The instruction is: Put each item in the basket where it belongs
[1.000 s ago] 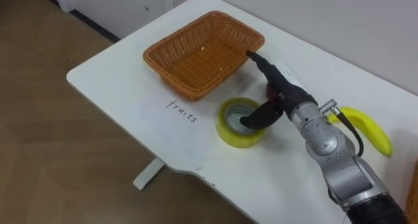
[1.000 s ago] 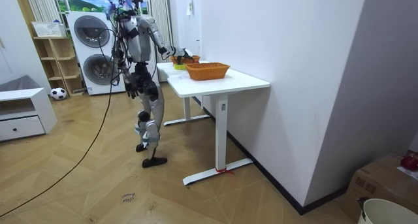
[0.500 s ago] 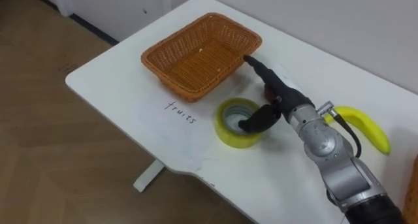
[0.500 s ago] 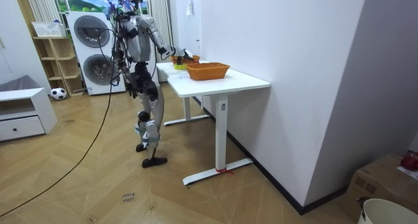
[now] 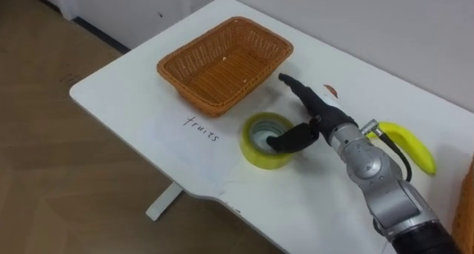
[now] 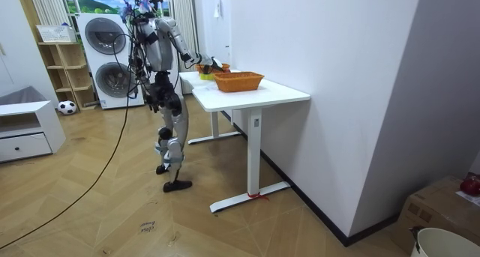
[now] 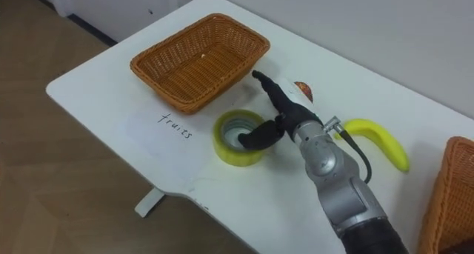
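We judge the sorting barely begun: the fruits basket [image 5: 194, 91] is empty, the banana [image 5: 411, 143] and the yellow tape roll [image 5: 259, 153] lie on the table [image 5: 126, 106], and our right hand [image 5: 317, 115] keeps its fingers straight, only the thumb dipping into the roll, not gripping.

Right hand [image 7: 289, 121] at yellow tape roll [image 7: 231, 156]

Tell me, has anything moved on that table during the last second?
The right hand has drawn its straight fingers a little back from the basket, toward the robot. Its thumb stays hooked in the hole of the tape roll. Tape roll, basket and banana lie where they were; the slight overall shift is the camera's.
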You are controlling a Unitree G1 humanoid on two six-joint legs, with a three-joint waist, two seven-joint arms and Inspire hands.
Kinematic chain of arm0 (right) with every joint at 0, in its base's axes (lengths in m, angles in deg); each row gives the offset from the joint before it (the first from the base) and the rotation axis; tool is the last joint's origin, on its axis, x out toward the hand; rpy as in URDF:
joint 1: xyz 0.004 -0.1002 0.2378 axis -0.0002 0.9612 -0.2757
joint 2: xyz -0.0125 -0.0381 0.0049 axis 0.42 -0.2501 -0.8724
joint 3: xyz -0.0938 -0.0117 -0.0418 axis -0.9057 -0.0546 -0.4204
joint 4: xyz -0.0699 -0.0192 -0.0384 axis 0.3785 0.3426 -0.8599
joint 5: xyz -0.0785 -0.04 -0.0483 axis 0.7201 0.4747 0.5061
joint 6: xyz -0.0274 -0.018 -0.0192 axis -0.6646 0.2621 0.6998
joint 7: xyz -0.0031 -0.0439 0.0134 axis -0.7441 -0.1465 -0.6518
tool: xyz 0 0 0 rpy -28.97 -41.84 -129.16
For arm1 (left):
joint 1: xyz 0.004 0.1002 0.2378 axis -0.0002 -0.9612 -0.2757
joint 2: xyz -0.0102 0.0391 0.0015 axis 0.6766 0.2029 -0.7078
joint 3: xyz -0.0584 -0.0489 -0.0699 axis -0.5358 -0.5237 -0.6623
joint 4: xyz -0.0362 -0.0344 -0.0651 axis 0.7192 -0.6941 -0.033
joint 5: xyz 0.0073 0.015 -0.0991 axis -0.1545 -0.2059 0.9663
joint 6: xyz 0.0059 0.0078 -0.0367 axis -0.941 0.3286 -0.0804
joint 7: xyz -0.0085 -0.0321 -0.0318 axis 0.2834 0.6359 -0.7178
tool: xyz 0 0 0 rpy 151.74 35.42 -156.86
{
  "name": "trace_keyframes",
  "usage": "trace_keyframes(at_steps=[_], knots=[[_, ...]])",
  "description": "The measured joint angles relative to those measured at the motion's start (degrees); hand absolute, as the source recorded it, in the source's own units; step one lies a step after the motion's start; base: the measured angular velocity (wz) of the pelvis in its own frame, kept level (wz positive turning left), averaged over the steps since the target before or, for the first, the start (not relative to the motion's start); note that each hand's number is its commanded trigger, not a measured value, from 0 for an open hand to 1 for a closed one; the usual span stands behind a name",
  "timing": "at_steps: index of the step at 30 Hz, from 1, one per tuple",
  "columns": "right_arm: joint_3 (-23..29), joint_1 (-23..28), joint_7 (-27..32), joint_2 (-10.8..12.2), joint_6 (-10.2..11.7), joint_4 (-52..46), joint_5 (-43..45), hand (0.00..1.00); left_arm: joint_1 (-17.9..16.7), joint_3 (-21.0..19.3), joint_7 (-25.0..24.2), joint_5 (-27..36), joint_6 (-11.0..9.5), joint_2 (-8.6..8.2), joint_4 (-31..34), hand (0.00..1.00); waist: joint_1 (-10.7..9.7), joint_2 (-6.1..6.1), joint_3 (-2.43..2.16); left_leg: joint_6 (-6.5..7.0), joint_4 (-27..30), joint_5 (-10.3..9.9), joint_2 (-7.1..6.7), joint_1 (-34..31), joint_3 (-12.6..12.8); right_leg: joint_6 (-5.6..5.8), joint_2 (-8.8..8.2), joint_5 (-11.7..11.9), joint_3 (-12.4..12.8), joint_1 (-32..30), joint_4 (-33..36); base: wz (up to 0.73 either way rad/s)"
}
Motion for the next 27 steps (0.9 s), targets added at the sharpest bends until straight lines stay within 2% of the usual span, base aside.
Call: trace_keyframes(at_steps=[7, 14, 18, 22, 27], knots=[[0.21, -0.21, -1.65, 0.0, -0.32, 1.68, -0.28, 0.0, 0.03, 0.07, -0.94, -0.04, 0.3, 0.05, 0.09, 0.0, -0.06, -0.11, -0.02, 0.02, -0.13, -0.01, 0.04, 0.46, 0.12, 0.0, -0.02, 0.0, -0.41, 0.54, -0.04, 0.0], [0.63, -0.22, -4.04, 0.0, -0.85, 1.99, -0.23, 0.0, -0.41, 0.04, -1.97, -0.03, 0.69, 0.57, 0.1, 0.0, -0.02, -0.84, 0.13, 0.05, -0.08, -0.06, 0.04, 0.79, 0.13, 0.02, -0.25, -0.02, -2.52, 0.78, -0.06, 0.0], [0.64, -0.33, -5.4, 0.0, -1.05, 1.98, -0.03, 0.0, -0.6, 0.04, -2.14, -0.03, 0.88, 0.69, 0.09, 0.0, 0.06, -1.34, -0.09, 0.09, -0.07, -0.08, 0.04, 0.86, 0.15, 0.02, -0.25, -0.02, -2.57, 0.8, -0.05, 0.0], [0.95, -0.37, -6.58, 0.0, -1.06, 1.89, 1.21, 0.0, -0.59, 0.03, -2.18, -0.03, 1.06, 0.69, 0.1, 0.0, 0.09, -1.34, -0.09, 0.09, -0.13, -0.08, 0.05, 0.95, 0.16, 0.02, -0.26, -0.01, -2.6, 0.88, 0.02, 0.0], [1.37, -1.55, -10.16, 0.03, -2.41, 2.04, 1.33, 0.0, -0.81, 0.02, -2.32, -0.03, 1.27, 0.68, 0.08, 0.0, 0.18, -1.45, -0.03, 0.1, -0.12, -0.09, 0.03, 1.16, 0.1, 0.02, -0.29, -0.01, -2.61, 0.95, 0.02, 0.0]])
